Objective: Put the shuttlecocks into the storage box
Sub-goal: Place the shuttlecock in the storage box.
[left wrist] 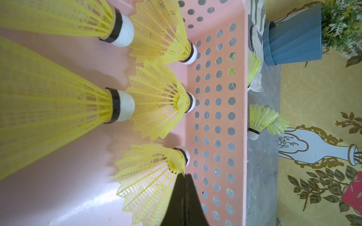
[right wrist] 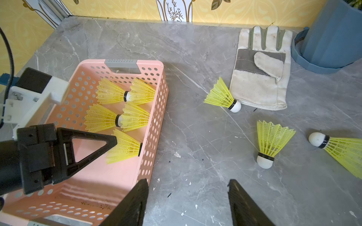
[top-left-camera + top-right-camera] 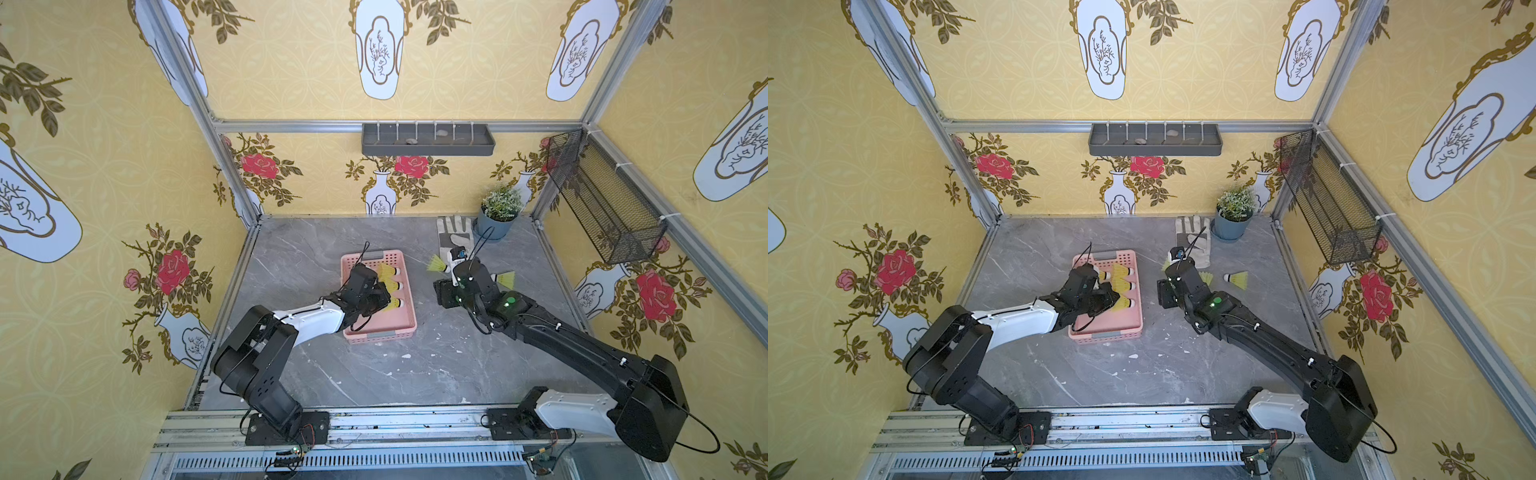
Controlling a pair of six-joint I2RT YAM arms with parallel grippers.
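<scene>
Left jaws: together, tips against the skirt of the nearest shuttlecock (image 1: 148,176), which lies inside the storage box (image 2: 109,176). We cannot tell whether any mesh is pinched between them. Four more shuttlecocks lie beyond it in two pairs, cork into skirt.

Right jaws: apart, empty, over bare counter (image 2: 195,148) between the box and three loose shuttlecocks. One loose shuttlecock (image 2: 220,96) has its cork at the cuff of a work glove (image 2: 260,74). Another (image 2: 271,138) and a third (image 2: 344,150) lie clear of it.

Risks, as we judge them:
- If mesh is caught, the left jaws could drag that shuttlecock out as they pull away, or scatter the pairs.
- The right jaws could snag glove fabric.
- They could also squeeze a springy skirt and flick the cone away.
</scene>
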